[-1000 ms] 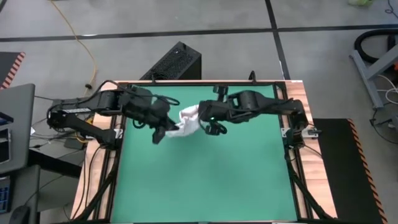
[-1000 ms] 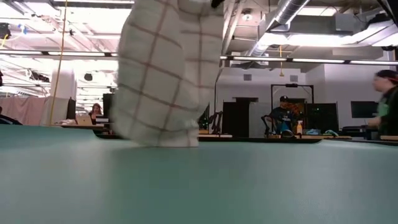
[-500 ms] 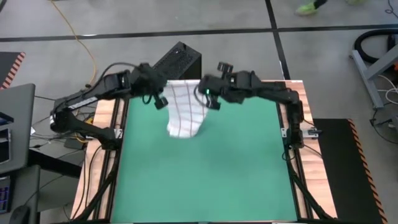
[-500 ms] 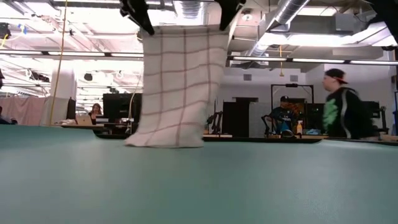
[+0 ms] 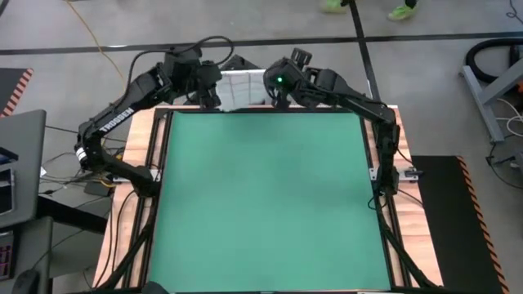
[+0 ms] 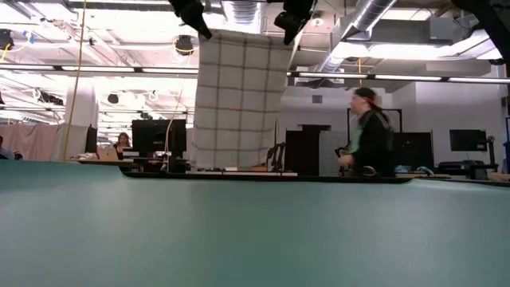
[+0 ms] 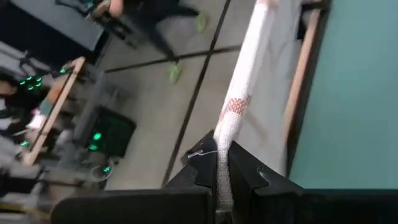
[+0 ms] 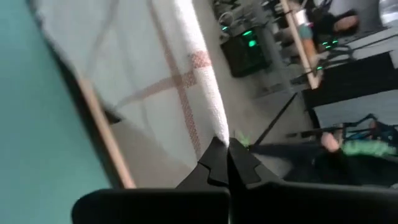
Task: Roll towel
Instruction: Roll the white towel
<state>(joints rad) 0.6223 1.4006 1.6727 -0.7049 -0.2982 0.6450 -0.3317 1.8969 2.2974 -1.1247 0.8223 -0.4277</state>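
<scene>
The white towel with thin red check lines (image 6: 239,100) hangs spread out flat at the far edge of the green mat (image 5: 261,204). It also shows in the high view (image 5: 243,88). My left gripper (image 5: 211,94) is shut on its upper left corner. My right gripper (image 5: 274,96) is shut on its upper right corner. In the low view both grippers show at the top, the left (image 6: 191,14) and the right (image 6: 293,17). The table's far edge hides the towel's lower end. My left gripper pinches the towel's top edge at its left corner (image 7: 222,163) between its two fingers. The towel hangs below the hold, its top edge stretched toward the other gripper. My right gripper pinches the towel's top edge at its right corner (image 8: 216,134) between its two fingers. The towel hangs below the hold, spread flat and lifted off the mat.
The wooden table frame (image 5: 159,163) borders the mat. A black box (image 5: 229,80) stands on the floor behind the table's far edge. A person (image 6: 368,131) walks in the room beyond the table, where desks and monitors stand.
Both grippers have risen and gone toward the table's far edge, moving apart. The towel, hanging bunched over the mat a second ago, has been lifted higher and spread out flat, and now hangs at the far edge.
</scene>
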